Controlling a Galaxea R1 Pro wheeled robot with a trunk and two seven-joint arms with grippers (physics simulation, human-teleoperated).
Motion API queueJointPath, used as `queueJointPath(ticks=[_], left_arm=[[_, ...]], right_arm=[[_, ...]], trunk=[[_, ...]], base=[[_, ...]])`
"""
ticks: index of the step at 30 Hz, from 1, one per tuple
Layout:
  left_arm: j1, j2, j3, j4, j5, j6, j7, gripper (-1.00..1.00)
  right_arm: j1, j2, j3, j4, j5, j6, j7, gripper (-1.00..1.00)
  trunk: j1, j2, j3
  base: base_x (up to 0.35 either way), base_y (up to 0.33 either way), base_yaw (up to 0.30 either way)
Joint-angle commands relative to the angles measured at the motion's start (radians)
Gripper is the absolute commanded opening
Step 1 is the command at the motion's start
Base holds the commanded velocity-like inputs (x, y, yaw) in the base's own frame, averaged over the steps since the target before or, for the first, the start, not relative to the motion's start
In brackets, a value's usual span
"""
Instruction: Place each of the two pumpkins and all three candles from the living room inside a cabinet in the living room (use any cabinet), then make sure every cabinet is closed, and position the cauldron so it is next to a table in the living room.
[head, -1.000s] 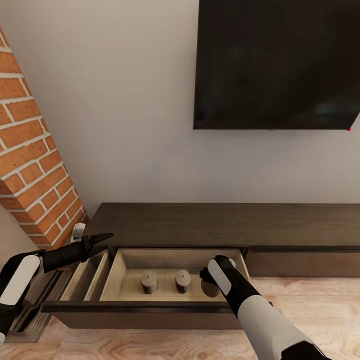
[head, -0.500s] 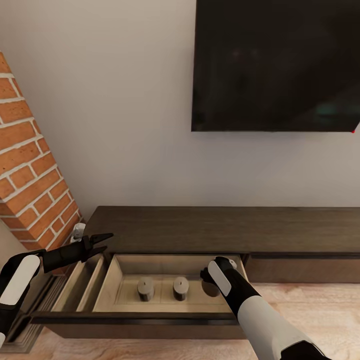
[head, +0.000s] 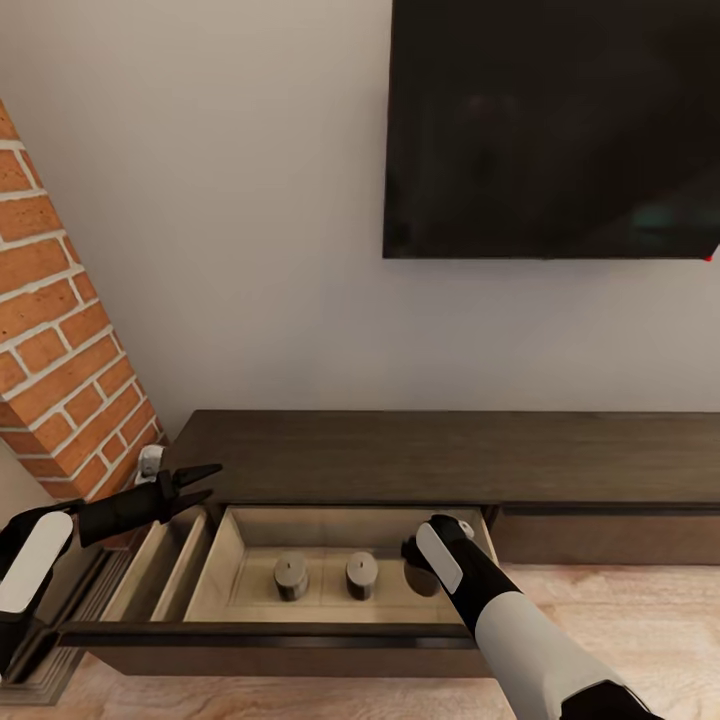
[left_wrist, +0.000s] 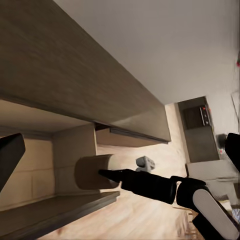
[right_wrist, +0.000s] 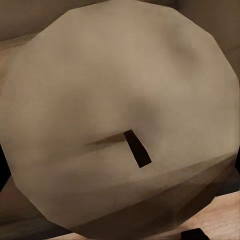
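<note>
The cabinet stands against the wall under a dark screen; its drawer is pulled out, so the interior is reachable from above.

Two candles stand upright on the drawer floor, side by side and just apart; placed this way they leave the drawer's right end free.

The right gripper reaches down into that free end; in the right wrist view a third candle sits directly before the camera, wick facing the lens; in the left wrist view one dark finger lies along the side of this candle. Judgement: the right gripper is closed around the third candle and holds it low in the drawer, beside the other two, for release; whether the candle already rests on the drawer floor cannot be told.

The left gripper hovers over the drawer's left end, near the brick pillar; its fingers are spread and hold nothing; it appears parked clear of the working arm.

Remaining, as judged: release the candle; stow both pumpkins; shut the drawer; move the cauldron beside the table.

Risk: a tilted release may topple the candle against its neighbour.
</note>
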Motion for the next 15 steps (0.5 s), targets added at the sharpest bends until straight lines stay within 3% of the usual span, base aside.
queueJointPath(ticks=[1, 10, 15], left_arm=[[0.000, 0.004, 0.000, 0.000, 0.000, 0.000, -0.013, 1.00], [0.000, 0.011, 0.000, 0.000, 0.000, 0.000, -0.035, 1.00], [0.000, 0.011, -0.001, 0.000, 0.000, 0.000, -0.035, 1.00]], right_arm=[[0.000, 0.000, 0.000, 0.002, 0.001, -0.001, 0.000, -1.00], [-0.001, 0.001, 0.000, 0.004, 0.001, -0.001, 0.000, -1.00], [-0.001, 0.002, 0.000, 0.004, 0.001, -0.001, 0.000, -1.00]], trunk=[[0.004, -0.007, -0.003], [0.038, -0.070, -0.031], [0.038, -0.070, -0.031]], base=[[0.000, 0.000, 0.000], [0.000, 0.000, 0.000], [0.000, 0.000, 0.000]])
